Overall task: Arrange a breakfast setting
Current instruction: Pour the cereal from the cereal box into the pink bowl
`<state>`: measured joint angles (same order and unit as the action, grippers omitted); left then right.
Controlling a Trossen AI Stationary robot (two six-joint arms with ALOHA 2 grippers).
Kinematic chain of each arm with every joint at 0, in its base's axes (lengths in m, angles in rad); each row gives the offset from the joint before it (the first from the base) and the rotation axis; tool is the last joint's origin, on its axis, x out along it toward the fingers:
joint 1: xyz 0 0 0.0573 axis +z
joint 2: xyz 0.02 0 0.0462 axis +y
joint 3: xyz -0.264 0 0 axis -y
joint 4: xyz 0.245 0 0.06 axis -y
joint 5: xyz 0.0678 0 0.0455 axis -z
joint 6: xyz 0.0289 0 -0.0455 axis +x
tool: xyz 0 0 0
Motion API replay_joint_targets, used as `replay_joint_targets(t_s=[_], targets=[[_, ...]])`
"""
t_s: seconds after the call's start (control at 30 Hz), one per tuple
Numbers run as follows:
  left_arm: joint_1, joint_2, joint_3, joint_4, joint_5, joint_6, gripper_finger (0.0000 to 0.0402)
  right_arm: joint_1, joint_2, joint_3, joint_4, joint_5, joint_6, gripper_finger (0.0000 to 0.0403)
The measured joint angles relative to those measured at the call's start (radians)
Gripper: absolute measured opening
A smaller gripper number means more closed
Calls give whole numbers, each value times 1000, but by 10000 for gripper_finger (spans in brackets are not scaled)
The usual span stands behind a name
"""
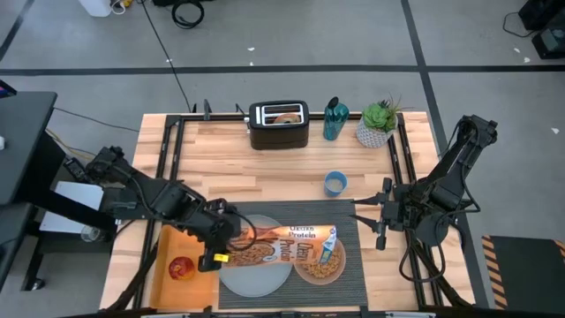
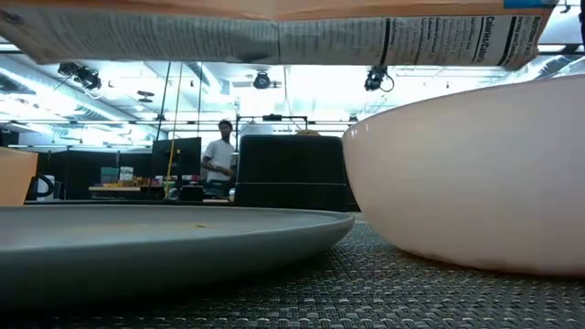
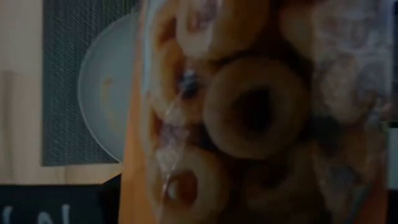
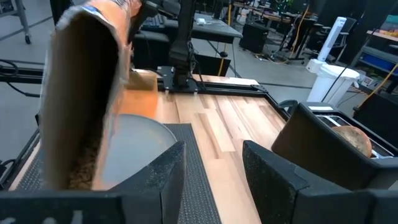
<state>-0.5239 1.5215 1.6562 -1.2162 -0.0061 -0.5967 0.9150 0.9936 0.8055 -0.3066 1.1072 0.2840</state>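
My left gripper (image 1: 221, 244) is shut on an orange cereal box (image 1: 282, 245), which lies level above the dark ribbed placemat (image 1: 353, 231). The box's open end (image 1: 330, 238) is over the pink bowl (image 1: 320, 265), which holds tan cereal. The grey plate (image 1: 254, 276) lies on the mat left of the bowl. The red apple (image 1: 181, 268) lies in the orange tray. The bagel (image 1: 284, 115) sticks out of the black toaster. My right gripper (image 1: 375, 221) is open and empty at the mat's right edge. No spoon shows. My left gripper holds the cereal box by its closed bottom end (image 1: 237, 244), coming steeply down from the table's left side. The box fills the left wrist view (image 3: 249, 112) and hides the fingers. The box is lifted clear, lying on its side above the plate and bowl.
The black toaster (image 1: 278, 125), a teal bottle (image 1: 332, 119) and a potted plant (image 1: 380, 124) stand along the far edge. A small blue cup (image 1: 335, 183) stands behind the mat. The orange tray (image 1: 168, 256) sits at the near left. A person (image 2: 219, 155) stands in the room beyond.
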Motion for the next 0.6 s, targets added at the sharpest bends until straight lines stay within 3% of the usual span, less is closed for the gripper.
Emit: replay_joint_targets(t_s=[0.13,0.33,0.6], targets=[[-23,0,-6,7,-78,32,196,0,0,0,11,0,0,167],[-35,-1,-62,52,-99,62,196,0,0,0,14,0,-5,167],[-52,-99,-237,196,-140,67,196,2,-30,0,14,0,-26,167]])
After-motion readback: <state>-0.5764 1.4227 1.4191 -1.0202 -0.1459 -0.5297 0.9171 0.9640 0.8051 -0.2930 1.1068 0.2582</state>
